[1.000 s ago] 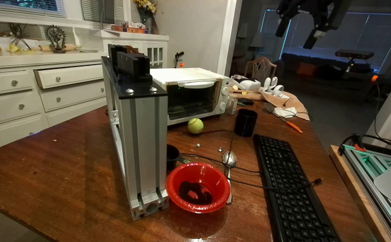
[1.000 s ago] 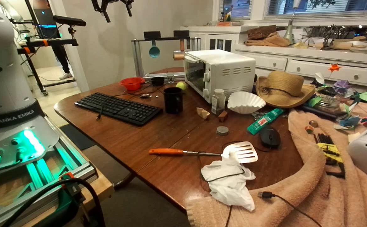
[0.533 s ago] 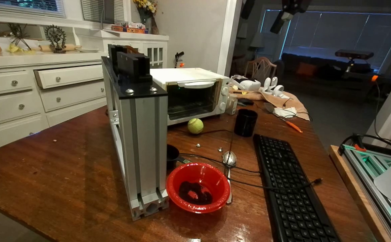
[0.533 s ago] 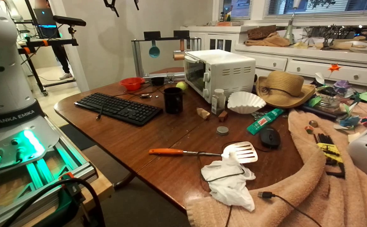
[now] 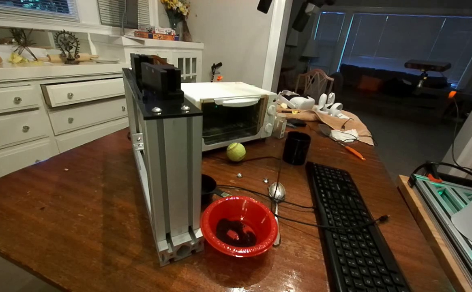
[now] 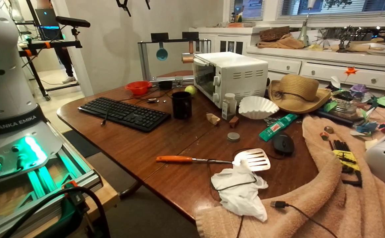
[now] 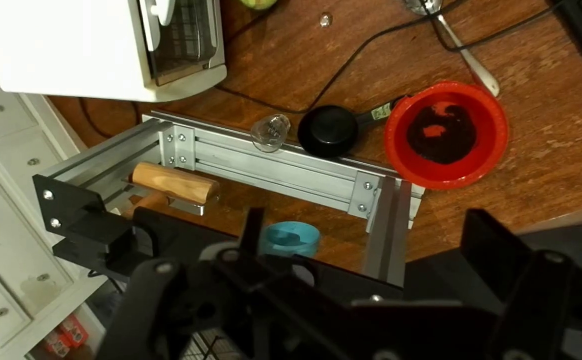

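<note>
My gripper (image 7: 366, 220) is open with nothing between its fingers. It is high at the top edge of both exterior views (image 5: 282, 16) (image 6: 139, 11), its upper part out of view. In the wrist view it is over a metal frame rack (image 7: 271, 170) with a black top plate, partly hidden by the gripper. A blue cup-shaped scoop (image 7: 291, 237) hangs from the rack near the left finger. A wooden-handled tool (image 7: 176, 182) hangs farther left. A red bowl (image 7: 493, 135) with dark contents stands at the rack's corner. A black scoop (image 7: 328, 131) and a small clear glass (image 7: 271, 132) are beside the rack.
A white toaster oven (image 6: 242, 79) stands behind the rack. A tennis ball (image 5: 236, 152), black mug (image 5: 297, 148), spoon (image 5: 277, 192), cables and keyboard (image 5: 353, 227) lie on the table. A spatula (image 6: 174, 159), straw hat (image 6: 293, 89) and towel (image 6: 315, 185) are farther along.
My gripper has moved across the top of both exterior views, leftward and up in one and rightward and slightly up in another. It stays open. The objects on the table have not moved.
</note>
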